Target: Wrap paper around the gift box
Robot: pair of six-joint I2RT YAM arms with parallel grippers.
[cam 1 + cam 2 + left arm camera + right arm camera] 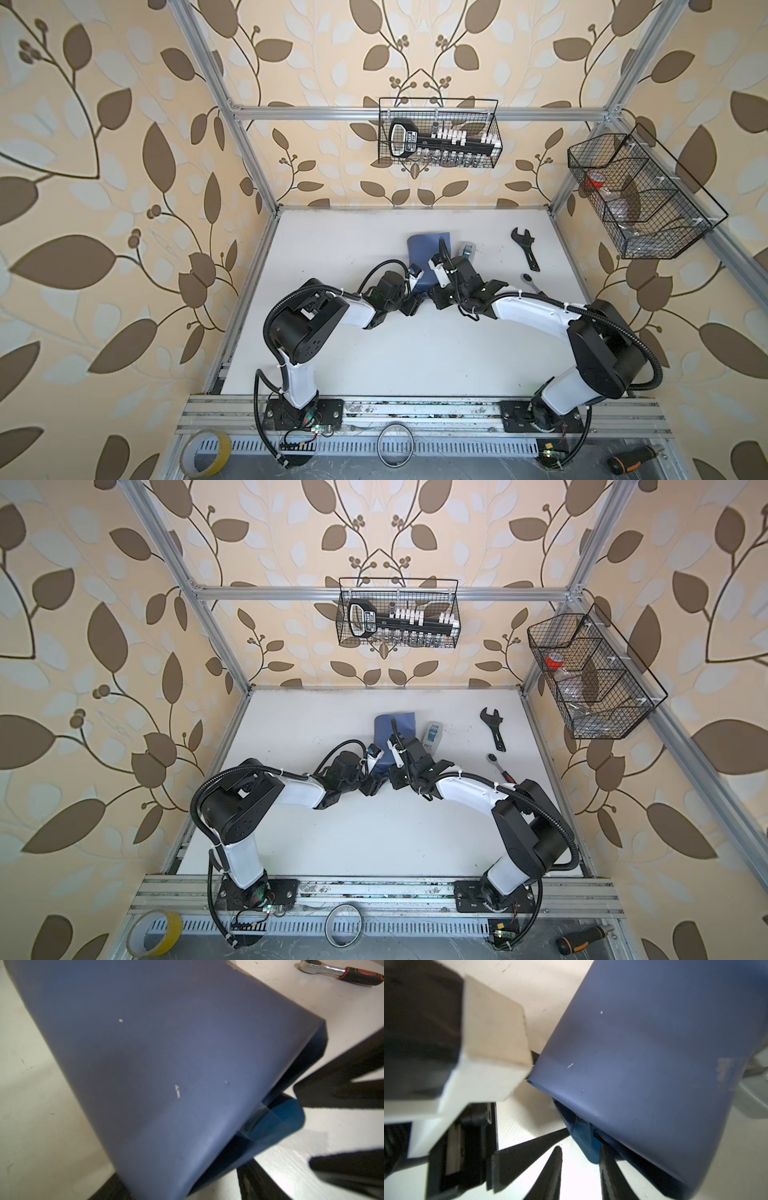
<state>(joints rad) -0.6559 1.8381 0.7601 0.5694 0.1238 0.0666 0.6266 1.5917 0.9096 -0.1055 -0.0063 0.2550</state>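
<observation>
The gift box itself does not show; I judge that it sits inside the paper (428,246), which is curled round it as a slate-blue sleeve with one end still gaping toward both arms. The left gripper (410,306) stands wide with that end of the paper between its fingers; I cannot tell whether it actually clamps. The right gripper (580,1153) is partly spread, and the lighter blue flap (588,1147) poking from the paper's mouth lies at its tips without being pinched. From here the flap may spring back, since only a short strip of clear tape (252,1124) seems to hold the fold. The box may slide out of the paper's gaping end if the sleeve tips. The two grippers, crowded at the same end of the paper, may knock each other or crease the sheet. Counted: one sheet of paper, two grippers, one tape dispenser (466,250) just beside the paper, one wrench (525,249) beyond it, one ratchet (531,283) near the paper, and two wire baskets (438,100) well apart from it.
</observation>
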